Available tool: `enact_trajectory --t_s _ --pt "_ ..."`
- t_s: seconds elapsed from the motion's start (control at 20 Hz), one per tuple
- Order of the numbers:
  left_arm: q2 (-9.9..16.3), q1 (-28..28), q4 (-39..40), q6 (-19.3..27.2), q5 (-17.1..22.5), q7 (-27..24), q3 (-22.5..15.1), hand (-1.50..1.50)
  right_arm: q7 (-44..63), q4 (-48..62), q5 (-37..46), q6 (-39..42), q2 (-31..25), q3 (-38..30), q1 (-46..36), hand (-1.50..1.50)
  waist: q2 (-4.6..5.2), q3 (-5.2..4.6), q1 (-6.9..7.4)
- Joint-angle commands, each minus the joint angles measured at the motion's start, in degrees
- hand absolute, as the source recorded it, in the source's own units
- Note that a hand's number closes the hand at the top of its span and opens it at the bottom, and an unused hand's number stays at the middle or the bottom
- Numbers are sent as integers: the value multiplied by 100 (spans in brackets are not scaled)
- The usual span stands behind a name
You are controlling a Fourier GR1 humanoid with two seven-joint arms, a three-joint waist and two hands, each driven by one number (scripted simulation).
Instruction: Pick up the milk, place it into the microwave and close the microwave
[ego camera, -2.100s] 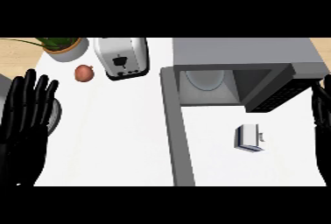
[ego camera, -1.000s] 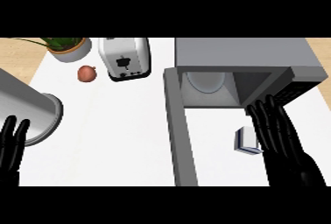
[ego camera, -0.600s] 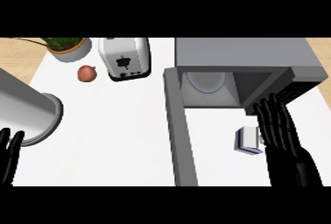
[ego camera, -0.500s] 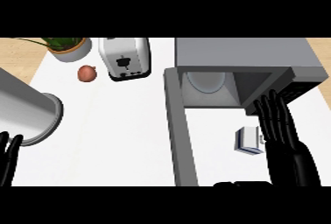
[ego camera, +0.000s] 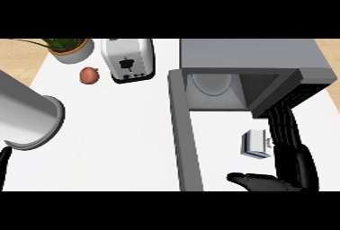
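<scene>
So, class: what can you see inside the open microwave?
Inside the microwave a round pale turntable plate shows, with nothing on it. The milk carton stands outside, beside the right hand. The microwave's roof hides the cavity's back part.

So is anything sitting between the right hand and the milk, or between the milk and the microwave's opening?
Nothing visible. The right hand is open just right of the milk, and only bare counter lies between the carton and the microwave, whose door is swung open.

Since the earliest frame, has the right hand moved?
Yes. The right hand has come in from the view's right edge, leftward toward the milk, and now sits beside it, below the open microwave.
</scene>
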Motion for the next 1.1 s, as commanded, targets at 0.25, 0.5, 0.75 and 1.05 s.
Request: enact_trajectory --t_s 0.25,0.5,0.75,1.05 --pt "12 342 96 -452 403 -338 469 -150 -950 1086 -192 256 -187 -670 68 -150 -2 -1 6" --pt "-81 624 177 -476 126 -674 34 -150 -1339 1999 -347 571 -470 -1100 -322 -150 0 0 16" --pt "-81 1018 -179 -624 306 -694 27 -150 -2058 2541 -268 800 -368 -1054 -49 -150 -6 0 27" --pt "-82 1123 -191 -806 402 -712 144 -150 -2408 3247 -209 1149 -843 -1339 -510 -150 -6 -1 31"
